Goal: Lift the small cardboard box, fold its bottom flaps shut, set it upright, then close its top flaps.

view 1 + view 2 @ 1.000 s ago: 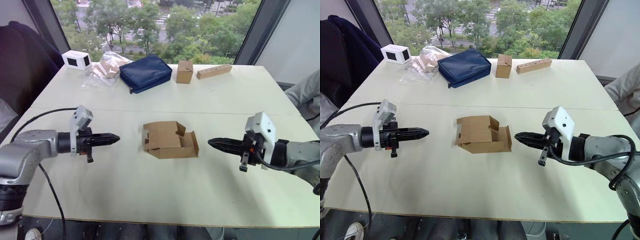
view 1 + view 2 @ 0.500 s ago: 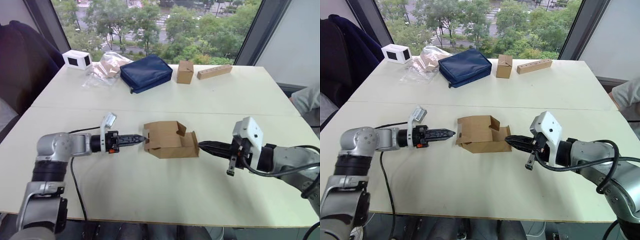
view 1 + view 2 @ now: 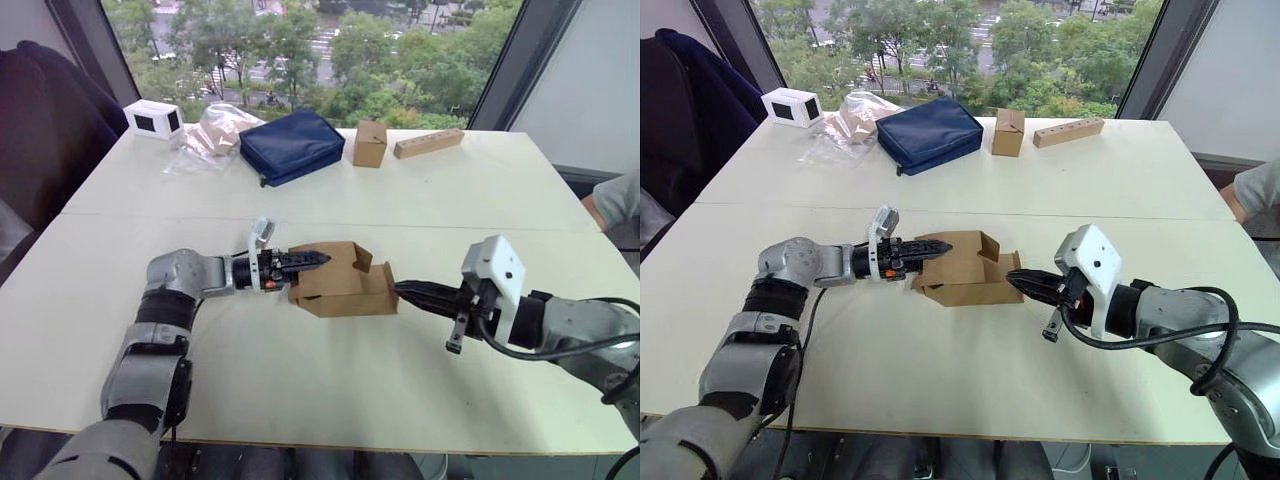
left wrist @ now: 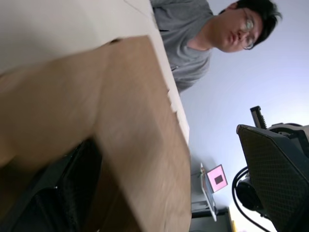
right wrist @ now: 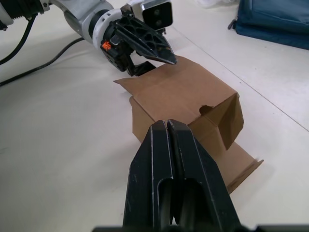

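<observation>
head stereo overhead, wrist views close

The small cardboard box [image 3: 340, 280] at frame centre is plain brown. Both grippers' fingers [image 5: 169, 159] are black (an orange spot marks the left gripper [image 5: 166, 59]). The table [image 3: 300, 390] is cream-white; upper left lies a navy pouch [image 3: 291, 146], beside a white device [image 3: 152, 118] with dark faces.

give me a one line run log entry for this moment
left gripper: over small cardboard box | right gripper: shut, at its side | box: on table
</observation>
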Robot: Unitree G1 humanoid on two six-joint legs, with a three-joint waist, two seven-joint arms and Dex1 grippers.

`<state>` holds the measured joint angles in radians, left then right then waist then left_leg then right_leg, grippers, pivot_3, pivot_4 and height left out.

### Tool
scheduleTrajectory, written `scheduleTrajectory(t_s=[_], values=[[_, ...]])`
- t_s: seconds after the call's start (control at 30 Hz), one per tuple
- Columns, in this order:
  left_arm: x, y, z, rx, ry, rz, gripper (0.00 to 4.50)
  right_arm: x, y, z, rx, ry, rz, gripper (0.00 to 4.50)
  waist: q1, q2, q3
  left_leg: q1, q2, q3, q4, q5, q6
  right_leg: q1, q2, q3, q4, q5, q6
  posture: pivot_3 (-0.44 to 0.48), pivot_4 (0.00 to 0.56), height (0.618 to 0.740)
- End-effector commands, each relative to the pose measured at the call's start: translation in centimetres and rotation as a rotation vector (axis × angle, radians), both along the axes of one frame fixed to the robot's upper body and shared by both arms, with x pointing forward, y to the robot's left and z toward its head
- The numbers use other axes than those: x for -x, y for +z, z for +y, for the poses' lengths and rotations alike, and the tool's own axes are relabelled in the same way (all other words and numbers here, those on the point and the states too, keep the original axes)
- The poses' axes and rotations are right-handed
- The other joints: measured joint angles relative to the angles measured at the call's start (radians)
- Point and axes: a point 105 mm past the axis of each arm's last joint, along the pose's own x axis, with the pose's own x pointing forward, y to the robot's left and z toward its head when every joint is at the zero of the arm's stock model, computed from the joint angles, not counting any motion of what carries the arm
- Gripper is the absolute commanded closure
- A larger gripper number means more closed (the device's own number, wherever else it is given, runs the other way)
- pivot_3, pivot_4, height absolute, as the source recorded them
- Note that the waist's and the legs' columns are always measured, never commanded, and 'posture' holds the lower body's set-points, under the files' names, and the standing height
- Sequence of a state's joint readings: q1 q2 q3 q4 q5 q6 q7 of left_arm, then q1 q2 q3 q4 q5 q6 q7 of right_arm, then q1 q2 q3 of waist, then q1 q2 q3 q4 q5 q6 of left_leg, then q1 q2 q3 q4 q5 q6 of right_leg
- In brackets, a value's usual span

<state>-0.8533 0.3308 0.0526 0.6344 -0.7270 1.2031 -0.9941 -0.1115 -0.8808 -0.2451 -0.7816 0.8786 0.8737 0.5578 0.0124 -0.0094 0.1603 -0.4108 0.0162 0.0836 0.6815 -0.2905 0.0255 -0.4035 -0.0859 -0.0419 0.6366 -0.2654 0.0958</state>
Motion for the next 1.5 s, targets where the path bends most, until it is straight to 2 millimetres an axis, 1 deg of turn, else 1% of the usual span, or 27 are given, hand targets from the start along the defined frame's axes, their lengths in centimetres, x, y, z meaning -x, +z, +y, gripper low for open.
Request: scheduleTrajectory(t_s=[0.03,0.13,0.17,0.2,0.23,0.4,0.43,0.53,0.6,0.67,0.8,0.87,0.9,1.0,1.1,1.3,1.5], values=[[-0.4,1.0,-0.4,0.02,-0.009,-0.04,0.09,0.4,0.8,0.4,-0.005,0.011,-0.042,4.5,-0.001,0.0,0.0,0.0,0.0,0.0,0.0,0.0,0.0,0.0,0.0,0.0,0.0,0.0,0.0,0.0,0.15,0.74],[-0.5,1.0,-0.6,0.027,-0.007,-0.038,0.84,0.3,0.8,0.5,-0.007,0.006,-0.044,4.5,0.0,0.0,0.0,0.0,0.0,0.0,0.0,0.0,0.0,0.0,0.0,0.0,0.0,0.0,0.0,0.0,0.15,0.74],[-0.4,1.0,-0.6,0.027,-0.01,-0.038,1.35,0.3,0.8,0.5,-0.008,0.004,-0.044,4.5,0.0,0.0,0.0,0.0,0.0,0.0,0.0,0.0,0.0,0.0,0.0,0.0,0.0,0.0,0.0,0.0,0.15,0.74],[-0.4,1.0,-0.6,0.028,-0.013,-0.037,1.61,0.3,0.8,0.5,-0.009,0.003,-0.044,4.5,0.0,0.0,0.0,0.0,0.0,0.0,0.0,0.0,0.0,0.0,-0.001,0.0,0.0,0.0,0.0,0.0,0.15,0.74],[-0.3,0.9,-0.5,0.028,-0.014,-0.035,2.15,0.3,0.8,0.6,-0.009,0.003,-0.044,4.5,0.0,0.0,0.0,0.0,0.0,0.0,0.0,0.0,0.0,0.0,-0.001,0.0,0.0,0.0,0.0,0.0,0.15,0.74],[0.0,0.8,-0.4,0.03,-0.025,-0.029,3.96,0.2,0.7,0.7,-0.014,0.001,-0.045,4.5,0.0,0.0,0.0,0.0,0.0,0.0,0.0,0.0,0.001,0.0,-0.001,0.001,0.0,0.0,0.0,0.0,0.15,0.74],[0.1,0.8,-0.3,0.033,-0.027,-0.026,4.44,0.0,0.7,0.7,-0.016,-0.003,-0.049,4.5,0.0,0.0,0.0,0.0,0.0,0.0,0.0,0.0,0.001,0.0,-0.001,0.001,0.0,0.0,0.0,0.0,0.15,0.74],[0.6,1.1,-0.2,0.044,-0.039,-0.025,4.48,-0.4,0.8,0.6,-0.022,-0.022,-0.064,4.5,0.0,0.0,0.0,0.0,0.0,0.0,0.0,-0.001,0.001,0.0,-0.001,0.001,0.0,0.0,0.0,0.0,0.15,0.74],[1.1,1.5,0.0,0.062,-0.048,-0.032,4.48,-1.3,1.1,0.2,-0.031,-0.072,-0.1,4.5,-0.001,0.0,0.0,0.0,0.0,0.0,0.0,-0.001,0.001,0.0,-0.001,0.001,0.0,0.0,0.0,0.0,0.15,0.74],[1.6,2.3,0.2,0.084,-0.057,-0.054,4.48,-2.5,1.5,-0.4,-0.038,-0.142,-0.151,4.5,-0.002,0.0,0.0,0.0,0.0,0.0,0.0,-0.001,0.001,0.0,-0.002,0.001,0.0,0.0,0.0,0.0,0.15,0.74],[3.0,4.4,0.6,0.134,-0.082,-0.118,4.48,-5.6,1.9,-1.6,-0.053,-0.313,-0.239,4.5,-0.004,0.0,0.0,0.0,0.0,0.0,0.0,0.0,0.001,0.0,-0.002,0.001,0.0,0.0,0.0,0.0,0.15,0.74],[3.4,5.1,0.7,0.148,-0.083,-0.139,4.48,-6.9,1.4,-1.3,-0.056,-0.35,-0.256,4.5,-0.003,0.0,0.0,0.0,0.0,0.0,0.0,0.001,-0.001,-0.001,-0.002,0.001,0.001,0.0,0.0,0.0,0.15,0.74],[3.5,5.3,0.7,0.153,-0.081,-0.142,4.48,-7.2,1.2,-1.1,-0.056,-0.357,-0.259,4.5,-0.003,0.0,0.0,0.0,0.0,0.0,0.0,0.003,-0.006,-0.001,-0.002,0.001,0.001,0.0,0.0,0.0,0.15,0.74],[3.9,5.4,0.7,0.149,-0.08,-0.149,4.48,-8.4,0.4,-0.1,-0.068,-0.362,-0.266,4.5,-0.002,0.0,0.0,0.0,0.0,0.0,0.0,0.004,-0.006,-0.001,-0.002,0.001,0.002,0.0,0.0,0.0,0.15,0.74],[4.0,5.4,0.6,0.151,-0.072,-0.153,4.48,-8.6,0.4,1.8,-0.092,-0.307,-0.272,4.5,-0.002,0.0,0.0,0.0,-0.001,0.001,0.0,0.004,-0.006,-0.001,-0.001,0.001,0.002,0.0,0.0,0.0,0.15,0.74],[4.1,5.9,0.1,0.158,-0.066,-0.165,4.48,-7.6,0.6,4.4,-0.112,-0.165,-0.261,4.5,-0.005,0.0,0.0,0.0,0.0,0.0,0.0,0.004,-0.006,-0.002,-0.001,0.001,0.004,0.0,0.0,0.0,0.15,0.74],[4.6,6.9,-0.5,0.176,-0.077,-0.186,4.48,-7.3,0.7,5.1,-0.11,-0.123,-0.262,4.5,-0.005,0.0,0.0,0.0,0.0,0.0,0.0,0.004,-0.006,-0.002,-0.002,0.001,0.004,0.0,0.0,0.0,0.15,0.74]])
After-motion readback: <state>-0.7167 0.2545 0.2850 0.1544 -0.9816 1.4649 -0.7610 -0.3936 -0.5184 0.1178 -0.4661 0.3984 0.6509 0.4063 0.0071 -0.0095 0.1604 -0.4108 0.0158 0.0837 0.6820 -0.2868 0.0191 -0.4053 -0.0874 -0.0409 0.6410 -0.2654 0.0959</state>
